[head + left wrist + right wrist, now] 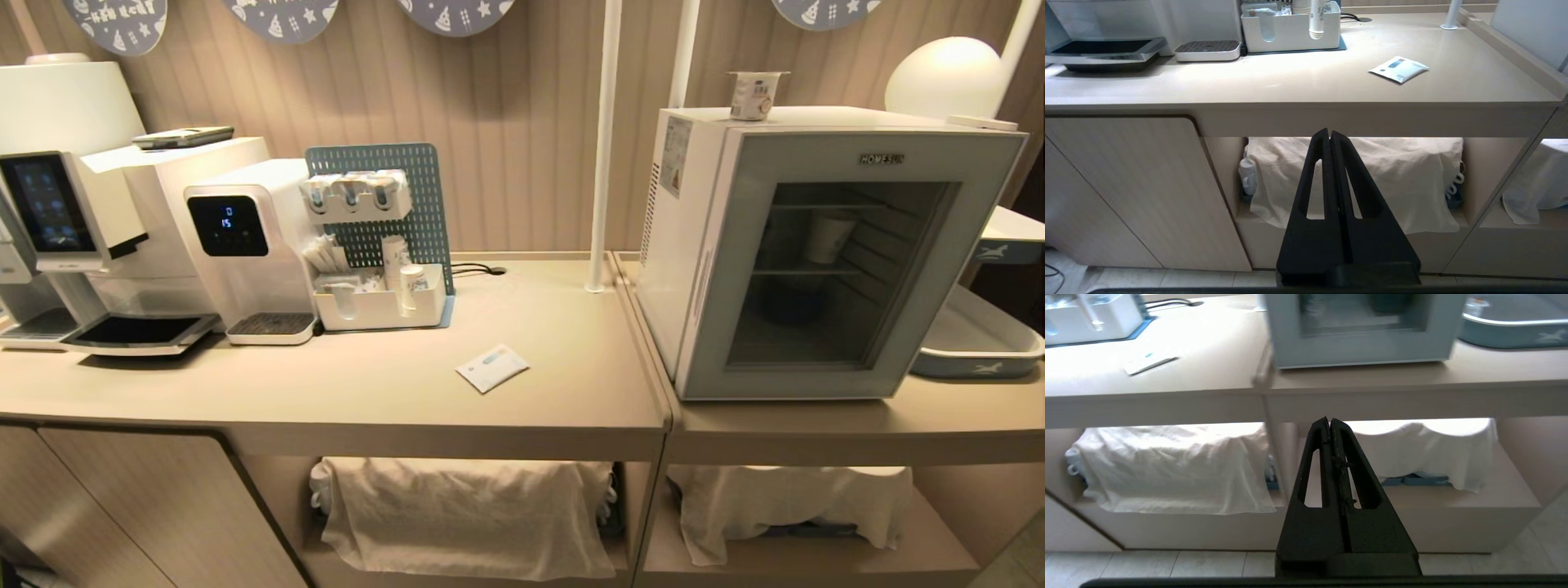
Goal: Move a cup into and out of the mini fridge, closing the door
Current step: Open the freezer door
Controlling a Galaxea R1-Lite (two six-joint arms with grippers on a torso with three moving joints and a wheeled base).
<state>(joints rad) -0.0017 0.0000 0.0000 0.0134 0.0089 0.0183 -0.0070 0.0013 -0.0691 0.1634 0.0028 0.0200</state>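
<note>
The cup (758,95), a short white pot with a flat lid, stands on top of the mini fridge (694,237) at the right of the counter. The door (849,269) with its dark glass window is closed, and a taller paper cup (829,237) shows dimly on a wire shelf behind the glass. Neither arm appears in the head view. My left gripper (1329,132) hangs shut and empty below the counter's front edge, before a cloth-covered shelf. My right gripper (1329,421) is likewise shut and empty, low in front of the fridge (1363,330).
A coffee machine (73,220), a water dispenser (245,245) and a white organiser with paper cups (384,302) line the counter's left. A small white packet (492,367) lies mid-counter. A white pole (602,147) rises beside the fridge. A blue-rimmed tray (980,343) sits to its right.
</note>
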